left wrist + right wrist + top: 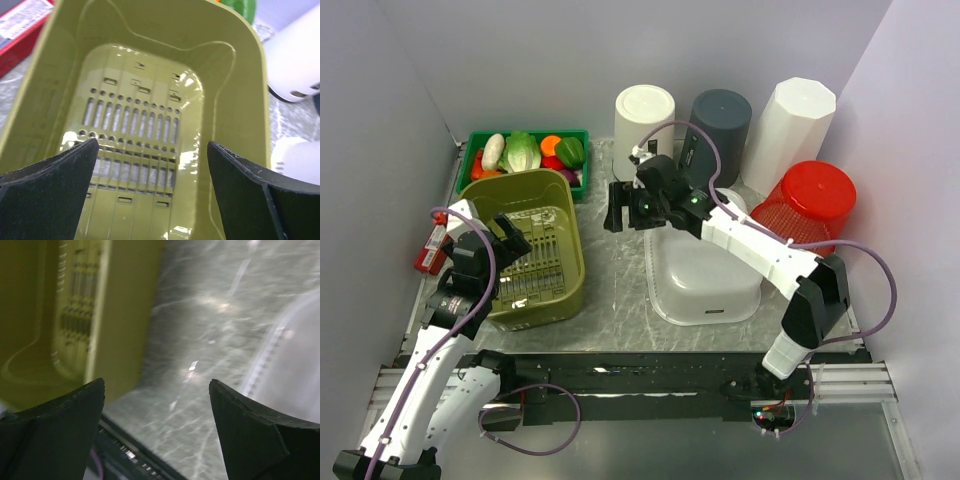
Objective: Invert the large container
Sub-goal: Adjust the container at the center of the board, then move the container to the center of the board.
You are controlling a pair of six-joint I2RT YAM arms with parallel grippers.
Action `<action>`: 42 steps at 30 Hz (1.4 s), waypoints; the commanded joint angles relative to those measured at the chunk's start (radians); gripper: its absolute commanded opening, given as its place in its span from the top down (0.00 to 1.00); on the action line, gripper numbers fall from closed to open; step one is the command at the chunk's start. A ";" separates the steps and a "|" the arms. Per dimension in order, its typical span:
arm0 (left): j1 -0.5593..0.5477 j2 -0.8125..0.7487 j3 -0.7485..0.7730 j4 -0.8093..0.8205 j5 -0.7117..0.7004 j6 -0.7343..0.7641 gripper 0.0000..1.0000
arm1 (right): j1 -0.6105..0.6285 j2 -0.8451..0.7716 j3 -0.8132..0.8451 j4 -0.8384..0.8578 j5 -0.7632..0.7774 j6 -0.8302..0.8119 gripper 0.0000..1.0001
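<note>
Green basket [572, 262] sits left of centre in the top view, mouth up, slotted floor visible. Left gripper [512, 243] hangs over its inside, jaws spread, gripping nothing. Right gripper [620, 215] is above bare table [615, 290] between the basket and the white tub [705, 275], jaws also released

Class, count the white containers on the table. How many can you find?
3. A round bin stands at the back centre, a faceted bin at the back right, and a tub in the middle, partly under the right arm. The arm may hide more.
</note>
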 commanded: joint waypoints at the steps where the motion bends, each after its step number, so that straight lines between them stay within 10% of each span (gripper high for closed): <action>1: 0.002 -0.008 0.029 -0.020 -0.140 -0.005 0.04 | 0.052 -0.060 -0.063 0.150 -0.196 0.088 0.11; 42: 0.015 -0.025 0.037 -0.092 -0.300 -0.077 0.04 | 0.220 0.223 0.141 -0.085 0.020 0.064 0.28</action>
